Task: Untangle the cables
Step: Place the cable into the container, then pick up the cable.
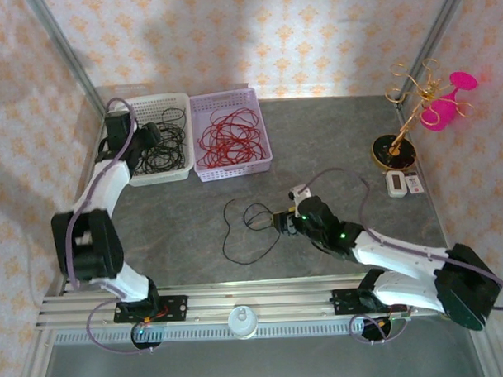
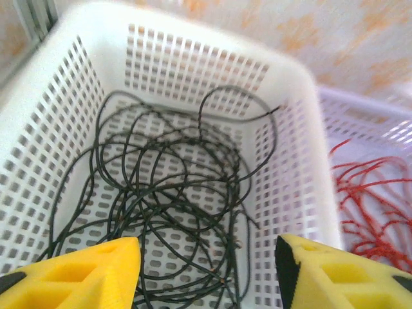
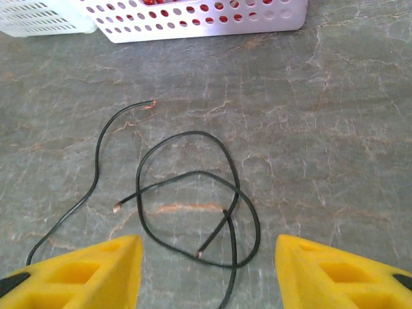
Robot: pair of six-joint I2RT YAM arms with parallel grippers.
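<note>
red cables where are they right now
In the top view the red cables sit piled in the lilac basket at the table's back, left of centre, just right of the white basket of black cables.

The left arm (image 1: 101, 192) rises from its base and folds toward the white basket (image 1: 176, 98). The left pincer (image 2: 207, 273) hangs over the basket's inside, its yellow fingers (image 2: 84, 270) spread apart with nothing between them. The right arm (image 1: 394, 254) lies low, well right of the basket and nearer the bases. The right pincer (image 3: 207, 273) angles down toward the worktop (image 3: 335, 129), its fingers likewise parted and empty.
</note>
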